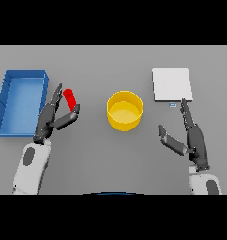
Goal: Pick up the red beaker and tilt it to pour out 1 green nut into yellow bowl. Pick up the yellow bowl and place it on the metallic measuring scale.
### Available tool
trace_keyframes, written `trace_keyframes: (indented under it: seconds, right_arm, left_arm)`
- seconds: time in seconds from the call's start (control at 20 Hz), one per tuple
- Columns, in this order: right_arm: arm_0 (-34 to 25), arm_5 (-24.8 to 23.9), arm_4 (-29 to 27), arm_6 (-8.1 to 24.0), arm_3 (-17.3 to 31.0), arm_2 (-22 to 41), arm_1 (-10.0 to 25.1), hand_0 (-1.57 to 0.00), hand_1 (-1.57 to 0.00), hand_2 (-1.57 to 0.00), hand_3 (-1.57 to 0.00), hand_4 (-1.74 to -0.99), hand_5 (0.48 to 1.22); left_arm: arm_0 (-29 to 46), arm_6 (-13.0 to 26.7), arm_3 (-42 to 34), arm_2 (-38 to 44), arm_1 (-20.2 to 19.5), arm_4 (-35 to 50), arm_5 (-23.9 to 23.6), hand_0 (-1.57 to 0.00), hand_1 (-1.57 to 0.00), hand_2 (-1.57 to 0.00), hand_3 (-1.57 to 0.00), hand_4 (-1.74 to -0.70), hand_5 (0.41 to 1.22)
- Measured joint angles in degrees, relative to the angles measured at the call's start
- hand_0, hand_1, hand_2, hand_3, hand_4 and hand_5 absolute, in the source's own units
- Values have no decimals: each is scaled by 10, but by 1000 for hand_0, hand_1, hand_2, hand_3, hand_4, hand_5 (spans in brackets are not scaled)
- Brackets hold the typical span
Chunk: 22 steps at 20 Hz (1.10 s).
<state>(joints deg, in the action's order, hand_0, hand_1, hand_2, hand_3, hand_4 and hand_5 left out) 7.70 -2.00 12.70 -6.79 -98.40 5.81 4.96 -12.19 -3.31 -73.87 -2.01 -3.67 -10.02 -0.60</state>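
Head view: my left hand [53,117] is at the left, fingers straight and spread, the red beaker [70,99] between thumb and fingers, not clamped. A blue tray [7,89] lies further left. The yellow bowl [124,110] sits centre. My right hand [192,138], fingers apart, hovers near the metallic scale [171,85], far right.

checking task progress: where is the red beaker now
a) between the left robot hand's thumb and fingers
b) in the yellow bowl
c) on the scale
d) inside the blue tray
a: the red beaker sits between the thumb and fingers of the left robot hand, right of the blue tray and left of the yellow bowl.
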Motion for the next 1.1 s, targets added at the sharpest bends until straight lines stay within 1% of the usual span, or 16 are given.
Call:
trace_keyframes:
  seconds: [0.05, 0.1, 0.2, 0.25, 0.3, 0.35, 0.4, 0.45, 0.6, 0.7, 0.85, 0.9, 0.95, 1.0, 1.05, 1.1]
  right_arm:
    - [-12, 0, -3, 17, 3, -2, -2, 1, 1, 1, 1, -1266, 635]
    - [-9, -2, -1, 9, 5, -1, -4, 1, 1, 1, 1, -1269, 638]
    - [-16, -3, -5, 19, 16, -8, 0, 1, 1, 1, 1, -1270, 642]
    - [-12, 1, -7, 11, 12, -8, 2, 1, 1, 1, 1, -1272, 644]
    - [-15, -2, -3, 12, 17, -4, -4, 1, 1, 1, 1, -1271, 646]
    - [-11, -1, -5, 4, 14, -5, -1, 1, 1, 1, 1, -1267, 644]
    - [-16, -3, -3, 11, 17, -6, -3, 1, 1, 1, 1, -1269, 643]
    - [-11, -1, -5, 5, 12, -4, -4, 1, 1, 1, 1, -1269, 642]
    - [-7, 1, -10, 7, 7, -5, -4, 1, 1, 1, 1, -1268, 639]
    - [-1, 2, -10, 6, -2, -5, -1, 1, 1, 1, 1, -1264, 640]
    - [-13, -6, -3, 23, 0, -4, -4, 1, 1, 1, 1, -1261, 641]
    - [-21, -7, -3, 34, 7, -9, -1, 1, 1, 1, 1, -1259, 642]
    - [-14, -6, -3, 23, 4, -9, 1, 1, 1, 1, 1, -1260, 642]
    - [-10, -5, -1, 15, 8, -4, -4, 1, 1, 1, 1, -1258, 644]
    - [-4, -7, 1, 11, -1, -3, -3, 1, 1, 1, 1, -1257, 645]
    - [-4, -8, 3, 16, 3, -4, -3, 1, 1, 1, 1, -1255, 644]
  left_arm:
    - [-12, -3, 19, 2, 1, -2, -1, 1, 1, 1, 1, -1280, 682]
    - [-17, -5, 26, 4, 1, -1, 0, 1, 1, 1, 1, -1287, 685]
    - [-33, -7, 46, 4, 4, -3, -1, 1, 1, 1, 1, -1298, 689]
    - [-41, -6, 52, 7, 2, -3, 0, 1, 1, 1, 1, -1298, 691]
    - [-50, -9, 60, 7, 0, -7, -1, 1, 1, 1, 1, -1297, 690]
    - [-60, -6, 78, 6, 5, -10, -5, 1, 1, 1, 1, -1293, 686]
    - [-74, -1, 94, 12, 4, -9, -5, 1, 1, 1, 1, -1290, 684]
    - [-78, -14, 104, 15, 5, -8, -8, 1, 1, 1, 1, -1289, 683]
    - [-97, -4, 116, 17, 8, -7, -8, 1, 1, 1, 1, -1297, 686]
    - [-117, -19, 142, 28, 7, 2, -3, 1, 1, 1, 1, -1320, 692]
    - [-130, -42, 175, 35, 11, 5, -2, 1, 1, 0, 1, -1348, 704]
    - [-131, -54, 176, 36, 19, 8, -5, 1, -26, -67, -31, -1378, 724]
    - [-138, -55, 182, 46, 21, 15, -10, -119, -146, -182, -124, -1410, 750]
    - [-143, -55, 183, 53, 21, 22, -12, -285, -328, -364, -292, -1449, 783]
    - [-149, -49, 191, 58, 28, 28, -17, -441, -481, -523, -547, -1448, 871]
    - [-151, -45, 197, 63, 29, 26, -28, -662, -699, -733, -724, -1500, 941]
